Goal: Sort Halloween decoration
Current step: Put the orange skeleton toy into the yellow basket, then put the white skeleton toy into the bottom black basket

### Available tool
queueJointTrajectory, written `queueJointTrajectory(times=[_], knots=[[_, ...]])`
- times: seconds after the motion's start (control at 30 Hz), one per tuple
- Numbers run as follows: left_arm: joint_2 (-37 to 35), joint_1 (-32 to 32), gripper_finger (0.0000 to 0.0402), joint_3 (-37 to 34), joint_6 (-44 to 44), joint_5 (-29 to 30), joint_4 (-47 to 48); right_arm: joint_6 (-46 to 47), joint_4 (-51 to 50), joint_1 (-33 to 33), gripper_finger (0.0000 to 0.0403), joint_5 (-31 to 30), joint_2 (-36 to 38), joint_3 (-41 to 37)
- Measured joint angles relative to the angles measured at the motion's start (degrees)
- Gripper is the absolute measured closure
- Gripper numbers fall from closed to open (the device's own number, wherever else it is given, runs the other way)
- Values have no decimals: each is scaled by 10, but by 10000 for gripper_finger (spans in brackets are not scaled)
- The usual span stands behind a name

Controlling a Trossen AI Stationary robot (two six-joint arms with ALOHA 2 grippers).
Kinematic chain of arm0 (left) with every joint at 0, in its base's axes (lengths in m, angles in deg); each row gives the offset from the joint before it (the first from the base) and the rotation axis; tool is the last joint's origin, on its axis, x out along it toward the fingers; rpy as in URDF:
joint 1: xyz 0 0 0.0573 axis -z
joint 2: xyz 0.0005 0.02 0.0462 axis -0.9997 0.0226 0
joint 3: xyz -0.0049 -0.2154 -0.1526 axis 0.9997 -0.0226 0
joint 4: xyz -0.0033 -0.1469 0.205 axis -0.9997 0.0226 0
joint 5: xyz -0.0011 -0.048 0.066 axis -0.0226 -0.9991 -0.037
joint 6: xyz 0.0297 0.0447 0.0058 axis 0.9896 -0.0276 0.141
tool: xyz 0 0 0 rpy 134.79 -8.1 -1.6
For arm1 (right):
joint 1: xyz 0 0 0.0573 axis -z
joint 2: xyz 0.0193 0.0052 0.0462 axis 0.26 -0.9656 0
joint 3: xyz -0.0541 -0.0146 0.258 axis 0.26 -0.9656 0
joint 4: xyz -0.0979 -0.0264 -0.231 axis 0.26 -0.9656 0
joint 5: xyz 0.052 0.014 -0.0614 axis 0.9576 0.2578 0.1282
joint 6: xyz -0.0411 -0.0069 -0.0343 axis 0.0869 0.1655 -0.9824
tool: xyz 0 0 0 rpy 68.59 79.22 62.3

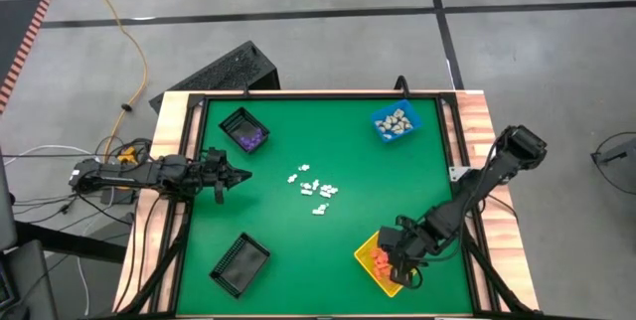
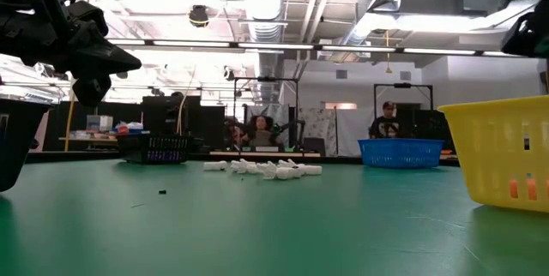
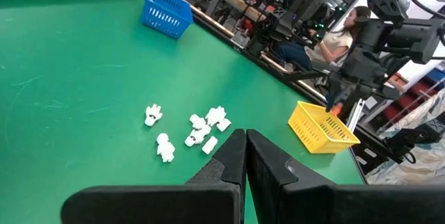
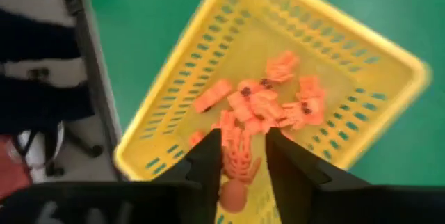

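Observation:
Several white Halloween pieces [image 1: 316, 189] lie loose on the green mat at the table's middle; they also show in the low view [image 2: 266, 169] and the left wrist view [image 3: 195, 130]. My left gripper [image 1: 241, 174] is shut and empty, hovering left of them. My right gripper [image 4: 245, 139] is over the yellow bin [image 1: 366, 252] at the near right and holds an orange skeleton piece [image 4: 238, 163]. Several more orange pieces [image 4: 274, 102] lie on the bin's floor. My right gripper has the orange skeleton piece's ribbed body [image 4: 240, 156] between its two fingers, coming from above and pointing down into the yellow bin. The piece is clear of the bin's floor, above the other orange pieces.
A blue bin [image 1: 396, 123] with beige pieces stands at the far right. A black bin [image 1: 244, 131] with purple pieces stands at the far left, and another black bin [image 1: 239, 262] at the near left. People sit in the room beyond the table.

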Motion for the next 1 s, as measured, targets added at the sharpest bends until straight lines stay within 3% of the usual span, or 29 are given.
queueJointTrajectory(times=[0.17, 0.3, 0.77, 1.0], knots=[[0, 0, 401, 0, 0, 0, 0, -49, 1, 3, 218, 22, 0, -2], [0, 0, 401, 0, 0, 0, 0, -68, 2, 4, 197, 23, 0, -2], [0, 0, 401, 0, 0, 0, 0, -81, 40, 3, 206, 16, 7, -2], [0, 0, 401, 0, 0, 0, 0, -82, 37, 3, 207, -6, 48, -2]])
